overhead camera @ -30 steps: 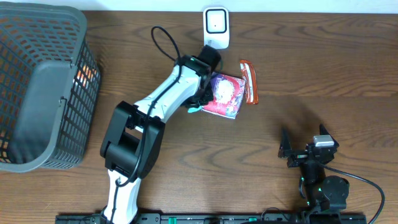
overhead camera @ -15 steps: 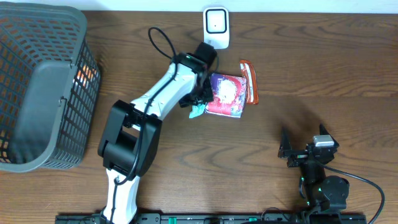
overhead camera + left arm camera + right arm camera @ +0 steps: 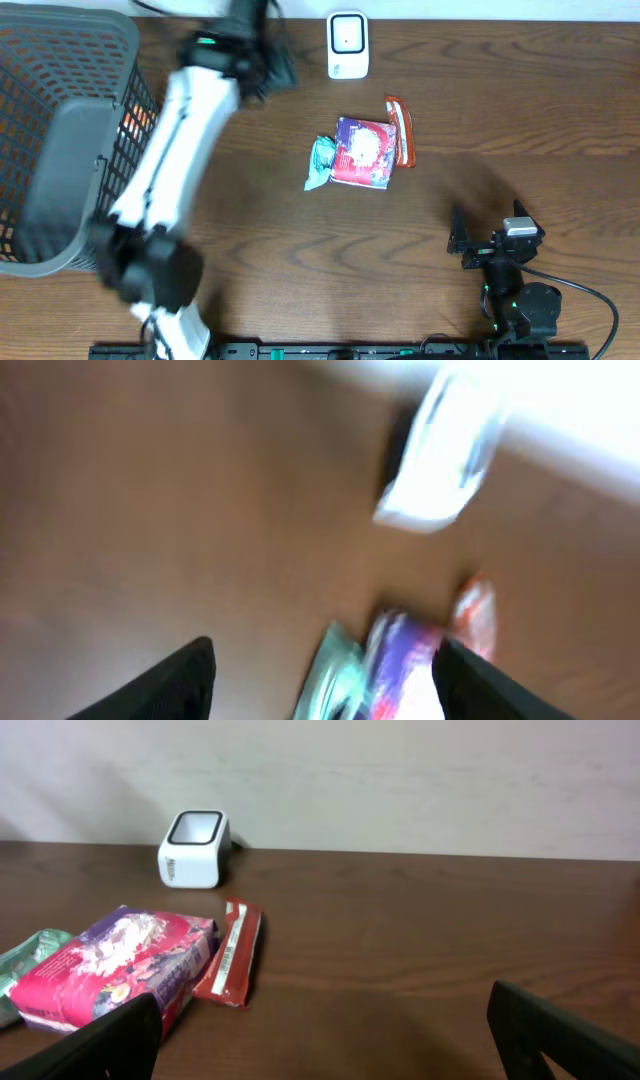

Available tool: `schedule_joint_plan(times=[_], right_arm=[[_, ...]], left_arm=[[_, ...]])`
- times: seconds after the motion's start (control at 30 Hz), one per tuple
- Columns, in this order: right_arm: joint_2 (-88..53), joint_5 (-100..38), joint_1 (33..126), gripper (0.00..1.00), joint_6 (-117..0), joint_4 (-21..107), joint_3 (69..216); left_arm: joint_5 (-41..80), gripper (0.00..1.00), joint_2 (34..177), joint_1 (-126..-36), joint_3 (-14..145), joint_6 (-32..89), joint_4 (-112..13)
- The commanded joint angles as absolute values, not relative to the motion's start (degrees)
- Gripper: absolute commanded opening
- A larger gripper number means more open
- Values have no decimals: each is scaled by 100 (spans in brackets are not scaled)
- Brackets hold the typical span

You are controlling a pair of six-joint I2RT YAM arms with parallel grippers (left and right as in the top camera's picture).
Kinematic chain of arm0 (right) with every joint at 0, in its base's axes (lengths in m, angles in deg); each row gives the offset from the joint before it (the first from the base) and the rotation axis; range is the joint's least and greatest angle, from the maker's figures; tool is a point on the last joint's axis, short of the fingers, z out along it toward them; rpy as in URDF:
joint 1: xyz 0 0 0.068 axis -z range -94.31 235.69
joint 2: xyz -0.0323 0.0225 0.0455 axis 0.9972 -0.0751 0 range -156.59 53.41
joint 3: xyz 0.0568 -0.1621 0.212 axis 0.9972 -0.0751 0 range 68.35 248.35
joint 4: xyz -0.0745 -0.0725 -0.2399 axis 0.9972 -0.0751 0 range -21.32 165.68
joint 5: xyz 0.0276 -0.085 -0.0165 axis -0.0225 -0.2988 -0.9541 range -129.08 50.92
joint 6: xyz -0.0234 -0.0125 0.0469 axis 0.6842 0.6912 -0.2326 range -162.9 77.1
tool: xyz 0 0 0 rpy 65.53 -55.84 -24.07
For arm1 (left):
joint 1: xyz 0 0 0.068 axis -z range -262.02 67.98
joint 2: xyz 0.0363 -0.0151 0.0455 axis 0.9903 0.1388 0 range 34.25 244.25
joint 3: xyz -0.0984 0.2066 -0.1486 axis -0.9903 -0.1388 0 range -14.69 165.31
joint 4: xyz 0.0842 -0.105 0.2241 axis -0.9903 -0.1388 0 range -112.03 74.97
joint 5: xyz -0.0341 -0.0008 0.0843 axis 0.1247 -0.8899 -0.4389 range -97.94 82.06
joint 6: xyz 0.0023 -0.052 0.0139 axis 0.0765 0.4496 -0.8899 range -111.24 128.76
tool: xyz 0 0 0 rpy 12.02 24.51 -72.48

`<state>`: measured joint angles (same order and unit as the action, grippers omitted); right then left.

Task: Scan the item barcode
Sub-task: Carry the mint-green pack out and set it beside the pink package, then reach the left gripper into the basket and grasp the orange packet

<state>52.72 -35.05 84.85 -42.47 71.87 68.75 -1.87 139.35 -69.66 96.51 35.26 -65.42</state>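
My left gripper (image 3: 322, 655) hangs wide apart and empty (so does the right gripper (image 3: 322, 1020)), so I judge I'm between scans: next, move the left gripper away from the packets.

matt wood-grain table (image 3: 520, 110), glossy pink packet (image 3: 362, 150), dark plastic mesh basket (image 3: 60, 60), smooth white plastic scanner (image 3: 347, 42)

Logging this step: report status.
Left gripper open, empty. Right gripper open, empty. Purple pack on table, short of scanner. Teal packet, red bar against it.
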Motion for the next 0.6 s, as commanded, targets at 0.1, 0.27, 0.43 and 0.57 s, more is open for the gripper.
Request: schedule_joint_plan(times=[0.1,0.27,0.43,0.57], right_arm=[[5307,-3531,8522,99,-4326,7160,6866],[5307,-3531,8522,99,-4326,7160,6866],[5307,-3531,8522,99,-4326,7160,6866],[5307,-3531,8522,99,-4326,7160,6866]], left_arm=[[-738,70,12479,-8391,9885,3154,-5891],[-821,71,12350,-9963,9878,3709,-6145],[-817,72,12798,-10842,9878,3760,-6577],[-609,72,13393,-11032,9878,3821,-6612]])
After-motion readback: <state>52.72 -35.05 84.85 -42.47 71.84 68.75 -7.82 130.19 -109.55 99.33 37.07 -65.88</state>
